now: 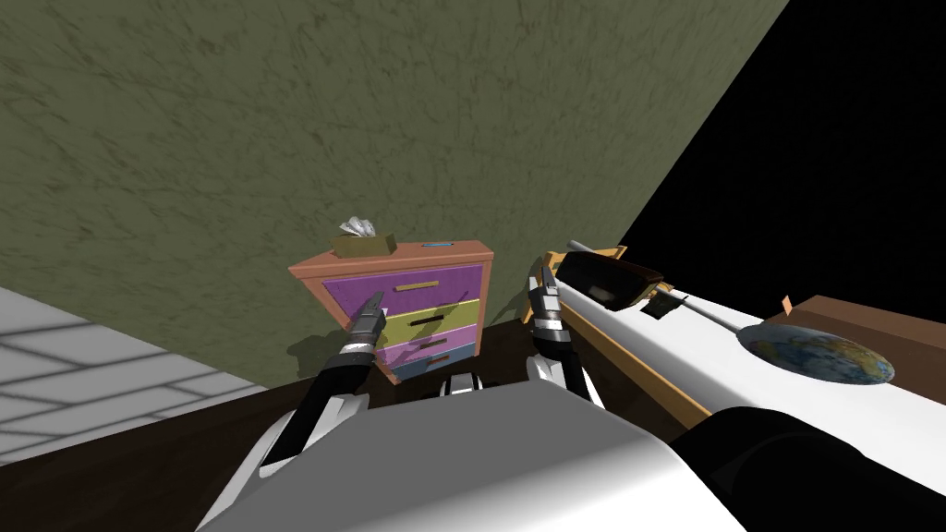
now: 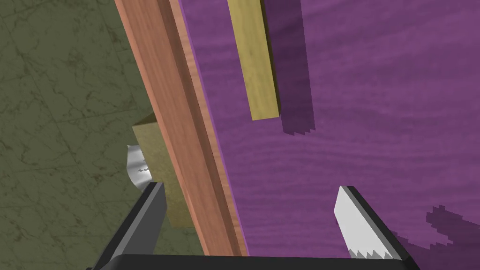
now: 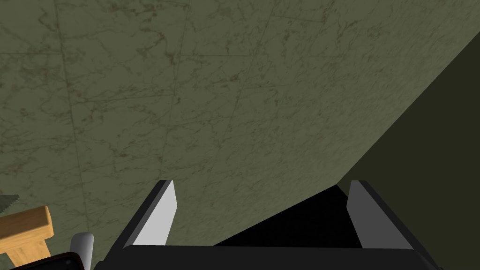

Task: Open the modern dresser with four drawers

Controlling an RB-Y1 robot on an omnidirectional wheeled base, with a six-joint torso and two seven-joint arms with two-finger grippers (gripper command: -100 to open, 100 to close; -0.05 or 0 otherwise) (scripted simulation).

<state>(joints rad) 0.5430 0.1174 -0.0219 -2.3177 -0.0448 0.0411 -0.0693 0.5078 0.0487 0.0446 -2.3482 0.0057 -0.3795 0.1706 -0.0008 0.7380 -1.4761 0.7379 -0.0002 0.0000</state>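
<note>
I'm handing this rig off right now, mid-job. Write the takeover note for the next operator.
Left gripper: open, empty, facing the purple top drawer, not touching its tan handle.
Right gripper: open, empty, raised beside the dresser.
Done: left arm brought up to the dresser front. All four drawers look shut.
To do: reach the handle, close on it, pull the drawer out.

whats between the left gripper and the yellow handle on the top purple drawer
Only bare purple drawer front. In the left wrist view the open left gripper sits short of the yellow handle, with nothing else between them.
</note>
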